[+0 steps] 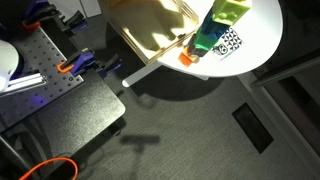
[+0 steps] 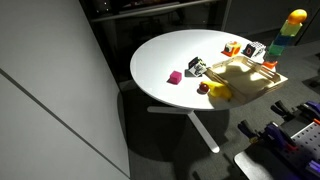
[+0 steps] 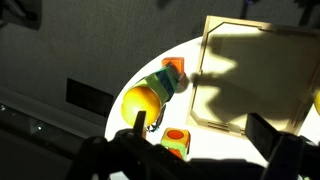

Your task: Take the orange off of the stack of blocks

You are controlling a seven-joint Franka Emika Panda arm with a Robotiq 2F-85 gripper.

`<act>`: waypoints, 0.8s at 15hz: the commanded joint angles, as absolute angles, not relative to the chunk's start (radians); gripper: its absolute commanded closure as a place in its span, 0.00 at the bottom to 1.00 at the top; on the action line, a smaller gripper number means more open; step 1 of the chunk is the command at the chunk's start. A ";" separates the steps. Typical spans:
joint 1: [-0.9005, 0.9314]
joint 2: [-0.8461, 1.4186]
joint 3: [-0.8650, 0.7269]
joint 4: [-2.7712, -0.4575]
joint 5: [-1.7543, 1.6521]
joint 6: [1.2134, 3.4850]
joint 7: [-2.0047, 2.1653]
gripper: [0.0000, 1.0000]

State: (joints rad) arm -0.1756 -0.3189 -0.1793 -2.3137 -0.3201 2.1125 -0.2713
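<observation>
The orange is a round orange-yellow ball on top of the stack of blocks, seen from above in the wrist view. In an exterior view the orange caps the tower at the table's far right edge. Another exterior view shows the yellow-green, green and teal stack with the orange-red piece at its foot; the orange is cut off by the top edge there. My gripper is open and empty above the table, one finger right beside the orange, the other far off over the tray side.
A pale wooden tray lies on the round white table next to the stack. A small cube with an orange dot sits between my fingers. A yellow object, a pink cube and small blocks stand around the tray.
</observation>
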 commanded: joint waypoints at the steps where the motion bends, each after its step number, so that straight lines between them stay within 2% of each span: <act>1: -0.167 -0.256 -0.198 -2.256 -0.284 2.159 -0.286 0.00; 12: -0.183 -0.100 -0.227 -2.152 -0.202 2.210 -0.309 0.00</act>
